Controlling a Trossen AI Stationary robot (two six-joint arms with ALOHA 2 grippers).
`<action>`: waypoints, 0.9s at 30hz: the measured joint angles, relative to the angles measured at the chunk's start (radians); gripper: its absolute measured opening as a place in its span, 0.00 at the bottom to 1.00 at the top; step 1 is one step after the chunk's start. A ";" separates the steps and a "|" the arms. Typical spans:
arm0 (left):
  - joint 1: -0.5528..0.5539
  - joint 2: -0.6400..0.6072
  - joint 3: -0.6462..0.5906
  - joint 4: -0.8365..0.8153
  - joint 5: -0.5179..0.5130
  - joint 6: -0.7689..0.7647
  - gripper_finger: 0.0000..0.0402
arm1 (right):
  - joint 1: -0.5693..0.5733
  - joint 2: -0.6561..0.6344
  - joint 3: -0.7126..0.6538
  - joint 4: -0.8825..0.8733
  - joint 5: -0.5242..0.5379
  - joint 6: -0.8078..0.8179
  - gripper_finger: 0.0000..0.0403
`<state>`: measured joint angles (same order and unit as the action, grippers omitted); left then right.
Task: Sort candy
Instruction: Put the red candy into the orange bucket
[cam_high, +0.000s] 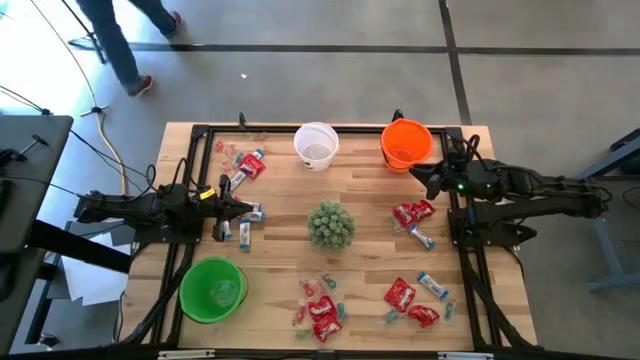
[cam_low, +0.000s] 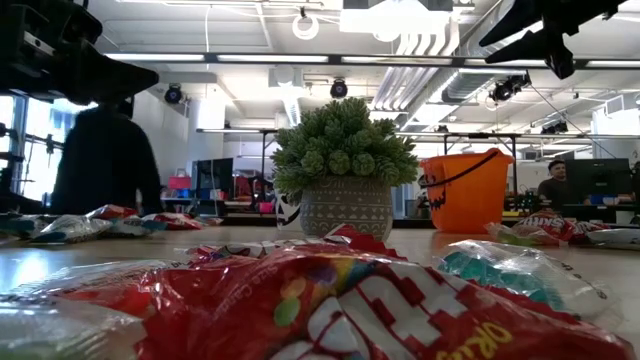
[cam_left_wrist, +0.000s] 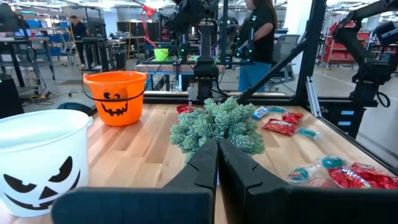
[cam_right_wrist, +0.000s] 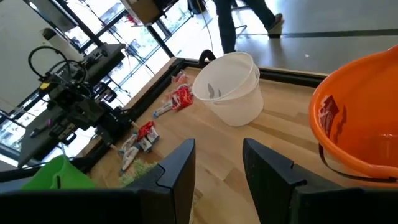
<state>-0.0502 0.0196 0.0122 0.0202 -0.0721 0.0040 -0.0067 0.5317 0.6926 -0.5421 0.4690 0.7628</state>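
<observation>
Candy lies in several heaps on the wooden table: red packets and blue-and-white wrappers at the near edge (cam_high: 322, 315), near right (cam_high: 408, 298), right of centre (cam_high: 413, 214) and far left (cam_high: 249, 165). No red packet lies inside the orange bucket (cam_high: 406, 144). My right gripper (cam_right_wrist: 217, 167) hovers open beside the orange bucket at the far right (cam_high: 428, 176), with nothing between its fingers. My left gripper (cam_left_wrist: 217, 158) is shut and empty at the table's left (cam_high: 238, 205), pointing level toward the plant, with candy (cam_high: 246, 215) below it.
A white bucket (cam_high: 316, 146) stands at the far middle and a green bucket (cam_high: 213, 290) at the near left. A spiky green plant in a pot (cam_high: 330, 225) stands at the centre. A person walks on the floor beyond the far edge (cam_high: 120, 40).
</observation>
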 joint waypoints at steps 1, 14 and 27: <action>0.000 0.000 0.000 0.000 0.000 0.000 0.00 | 0.000 0.005 0.000 0.000 0.000 0.000 0.32; 0.000 0.000 0.000 0.005 -0.042 -0.054 0.00 | 0.000 0.053 0.000 0.000 0.000 -0.001 0.32; 0.000 0.000 0.000 0.087 -0.096 -0.130 0.00 | 0.000 0.052 0.000 0.000 -0.001 -0.003 0.32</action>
<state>-0.0502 0.0196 0.0120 0.1075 -0.1677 -0.1259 -0.0067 0.5835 0.6926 -0.5419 0.4681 0.7596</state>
